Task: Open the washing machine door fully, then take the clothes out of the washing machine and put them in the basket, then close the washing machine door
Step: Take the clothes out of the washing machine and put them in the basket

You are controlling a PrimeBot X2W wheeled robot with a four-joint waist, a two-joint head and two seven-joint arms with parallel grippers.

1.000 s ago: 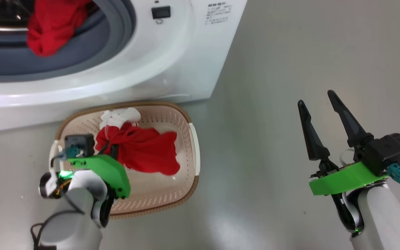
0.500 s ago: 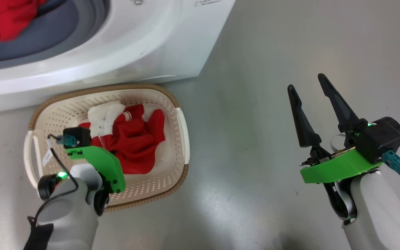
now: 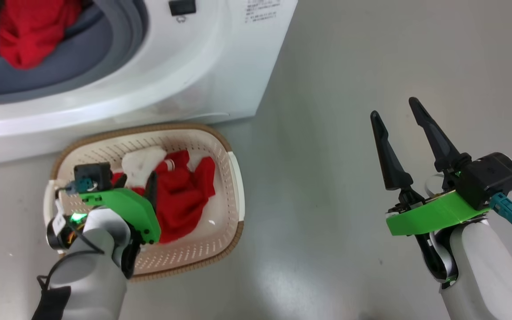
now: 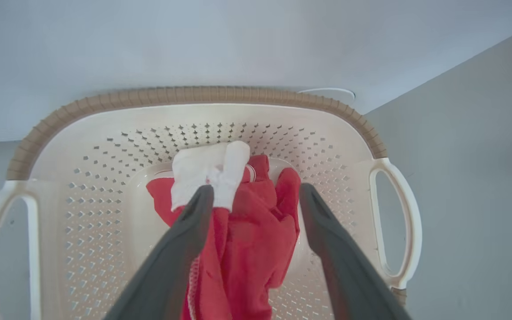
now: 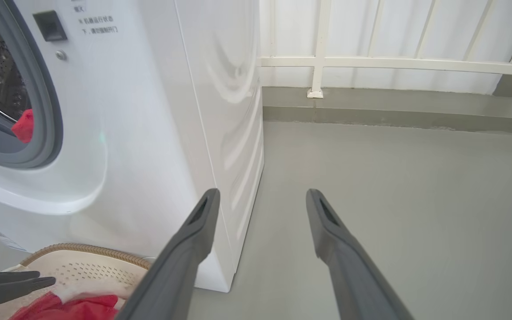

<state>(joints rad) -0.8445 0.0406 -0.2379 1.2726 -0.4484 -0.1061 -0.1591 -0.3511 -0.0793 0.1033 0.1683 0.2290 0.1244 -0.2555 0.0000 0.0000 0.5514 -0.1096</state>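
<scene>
The cream basket stands on the floor in front of the white washing machine. Red and white clothes lie in the basket. My left gripper hangs over them, open, its fingers on either side of the heap. More red clothes rest on the grey gasket in the machine's mouth. My right gripper stands open and empty over the floor to the right. The washing machine door is out of view.
Grey floor stretches right of the machine and basket. A white railing and a low kerb close off the far side. Both left-gripper fingers show in the right wrist view's lower-left corner.
My left gripper has opened and let go of the red and white garment, which now lies in the basket. The head camera has shifted. The right arm has barely moved.
</scene>
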